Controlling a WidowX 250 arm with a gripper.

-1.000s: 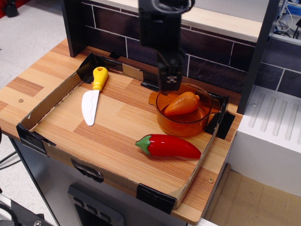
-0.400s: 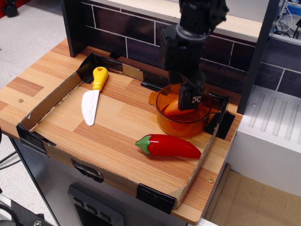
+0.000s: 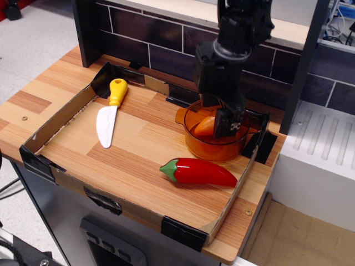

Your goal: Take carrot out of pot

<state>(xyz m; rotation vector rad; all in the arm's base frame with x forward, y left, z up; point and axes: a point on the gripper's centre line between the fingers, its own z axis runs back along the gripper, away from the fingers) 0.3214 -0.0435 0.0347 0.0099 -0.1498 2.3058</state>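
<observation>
Your carrot (image 3: 206, 126) lies inside the pot (image 3: 195, 145), resting across the bowl with its long axis running roughly from 8 o'clock up to 2 o'clock; only the stubby end at the 8 o'clock side shows, because the rest is hidden behind the tool. The gripper (image 3: 229, 125) sits just at the carrot's 3 o'clock, its tips dipped below the pot's rim, so the carrot lies right at the fingers or between them. You cannot tell from this view whether the jaws are wide or already pinching, since the black finger block covers the contact. Judge the grasp as the step in hand: the lift can only go straight up, as the pot wall rings the carrot on all sides.

Beyond the pot, the red chili pepper (image 3: 198, 172) lies at its 6 o'clock, and the knife (image 3: 108, 113) rests well apart at 9 o'clock, both inside the cardboard tray (image 3: 61, 117).

Compared with a second ago, the gripper has moved from above the pot's rim at 11 o'clock, where the whole carrot showed, across and down into the bowl; in the last instant it sank slightly lower.
</observation>
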